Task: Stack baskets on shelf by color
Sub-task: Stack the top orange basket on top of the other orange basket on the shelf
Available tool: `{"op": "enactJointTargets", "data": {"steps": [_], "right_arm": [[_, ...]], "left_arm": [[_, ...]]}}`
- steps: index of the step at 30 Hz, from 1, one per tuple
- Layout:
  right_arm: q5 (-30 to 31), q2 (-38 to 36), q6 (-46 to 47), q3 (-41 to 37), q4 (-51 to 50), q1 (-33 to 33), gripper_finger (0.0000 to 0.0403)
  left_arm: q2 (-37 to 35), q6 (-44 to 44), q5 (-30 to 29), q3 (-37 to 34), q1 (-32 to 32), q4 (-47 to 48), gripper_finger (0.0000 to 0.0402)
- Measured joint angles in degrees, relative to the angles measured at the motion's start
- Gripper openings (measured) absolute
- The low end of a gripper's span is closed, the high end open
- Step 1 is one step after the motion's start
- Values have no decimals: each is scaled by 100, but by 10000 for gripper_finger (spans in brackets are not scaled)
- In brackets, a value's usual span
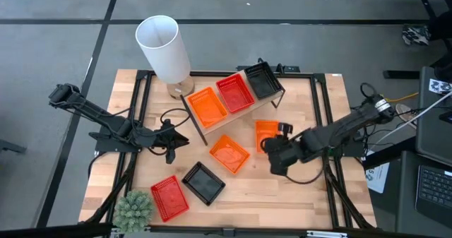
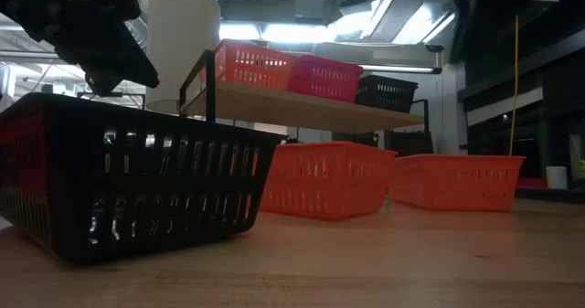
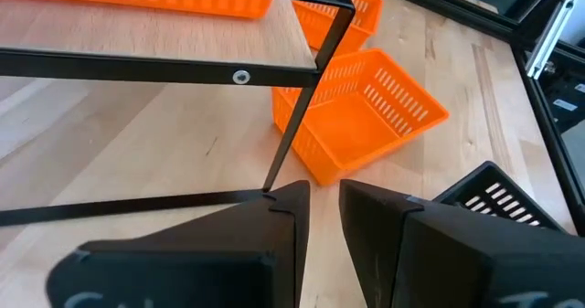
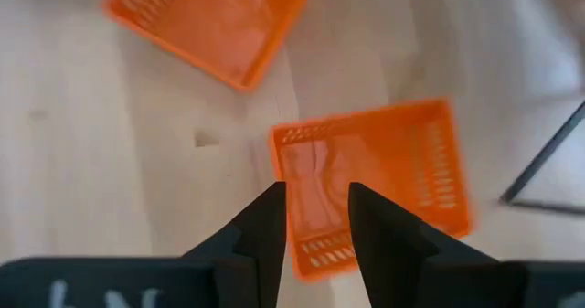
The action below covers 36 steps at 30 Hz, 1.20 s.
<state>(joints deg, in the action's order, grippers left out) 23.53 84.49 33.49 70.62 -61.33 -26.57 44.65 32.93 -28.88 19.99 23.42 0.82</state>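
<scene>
- Counting seven baskets in the high view: three orange, two red, two black.
- Three are sitting in a row on the shelf (image 1: 205, 128): an orange shelf basket (image 1: 207, 105), a red shelf basket (image 1: 234, 94) and a black shelf basket (image 1: 262, 80).
- Four are lying loose on the table (image 1: 296, 195): one orange basket (image 1: 229, 155) mid-table, a second orange basket (image 1: 265, 131) partly under the right arm, a black basket (image 1: 203, 182) and a red basket (image 1: 169, 197) nearer the front edge.
- One white cylinder (image 1: 164, 49) is standing at the back-left corner, one green spiky plant (image 1: 134, 207) at the front-left.
- Light wood tabletop with a black frame, grey floor around it, a laptop (image 1: 432, 185) off to the right.
- The left gripper (image 1: 171, 140) is hanging low just beside the shelf's left end, fingers (image 3: 274, 221) parted a little with nothing between them.
- The right gripper (image 1: 275, 157) is hovering over the second orange basket, pointing down, fingers (image 4: 267, 218) slightly apart and not gripping anything.
</scene>
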Motion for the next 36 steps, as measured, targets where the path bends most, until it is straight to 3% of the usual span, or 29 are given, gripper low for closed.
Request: {"op": "enactJointTargets", "data": {"steps": [5, 10, 25, 28, 32, 36], "right_arm": [[2, 18, 626, -1277, 1032, 0, 120], [-97, 15, 530, -1977, 1676, 0, 119], [-197, 11, 374, -2772, 2573, 0, 119], [-201, 11, 379, -2781, 2785, 0, 97], [-240, 11, 331, -2761, 3034, 0, 20], [-504, 11, 354, -2454, 2919, -158, 6]], "left_arm": [[-1, -2, 0, 0, 0, 0, 57], [0, -2, -2, 0, 0, 2, 57], [-1, -7, -4, 0, 0, 2, 57], [-1, -9, -4, 0, 0, 2, 57], [0, -9, -4, 0, 0, 4, 57], [1, -9, -4, -1, 0, 4, 57]]}}
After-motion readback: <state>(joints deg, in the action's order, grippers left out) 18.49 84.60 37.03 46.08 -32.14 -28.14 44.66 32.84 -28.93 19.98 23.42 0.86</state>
